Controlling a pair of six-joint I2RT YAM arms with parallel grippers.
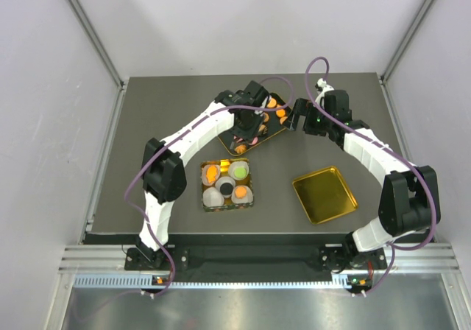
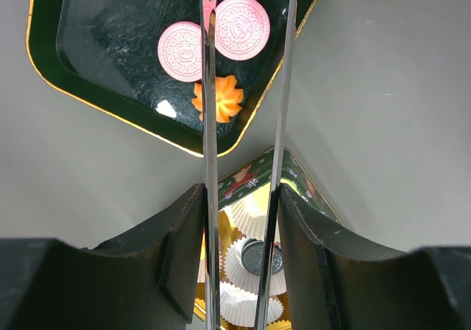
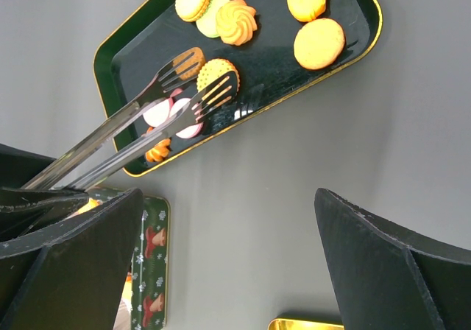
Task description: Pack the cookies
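Toward the near right corner of the dark grey table lies an empty shallow gold tray. Near the middle sits the green printed tin of white paper cups, several already filled. Farther back, the black gold-rimmed tray holds the cookies, orange, pink and pale green.

The step in hand looks like picking. The left gripper clamps long steel tongs, whose spread tips hover over the orange cookies beyond the pink pair. Next they should drop around one cookie, squeeze gently, and carry it to a free cup.

The left arm bows out left, then reaches far. The right gripper hangs wide apart, empty, beside the tray.
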